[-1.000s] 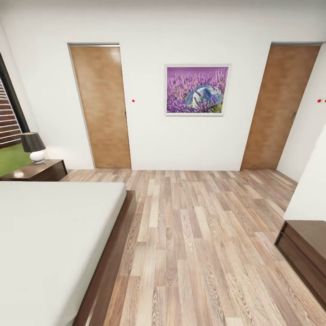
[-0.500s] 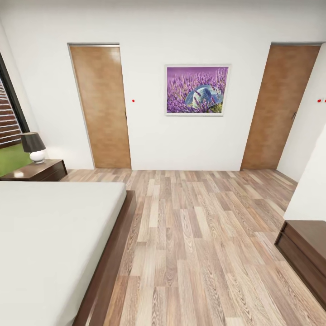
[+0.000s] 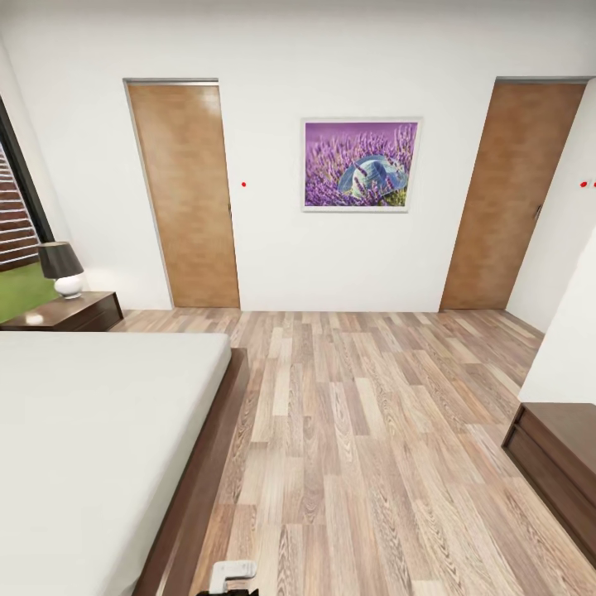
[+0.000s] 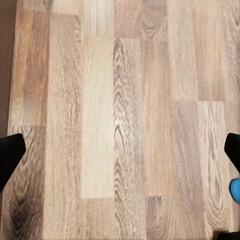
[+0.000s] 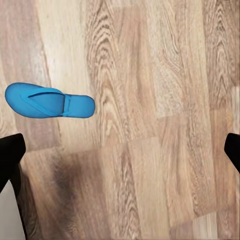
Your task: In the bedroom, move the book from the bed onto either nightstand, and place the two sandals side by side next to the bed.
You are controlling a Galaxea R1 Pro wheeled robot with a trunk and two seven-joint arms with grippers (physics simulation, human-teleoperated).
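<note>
Right tool [image 5: 120,150], fingers spread wide and empty, hangs over the floor [image 5: 150,125] with one sandal [image 5: 49,100] lying flat toward ten o'clock, long axis crosswise, likely that arm's pick.

The bed [image 3: 91,430] fills the frame's lower left; behind it, at mid-left, a nightstand [image 3: 70,312] carries a lamp [image 3: 61,268]. One sandal [image 5: 48,100] lies on the floor [image 3: 356,430].

L hand [image 4: 120,155], R hand [image 5: 120,155]: both spread wide, unloaded.
</note>
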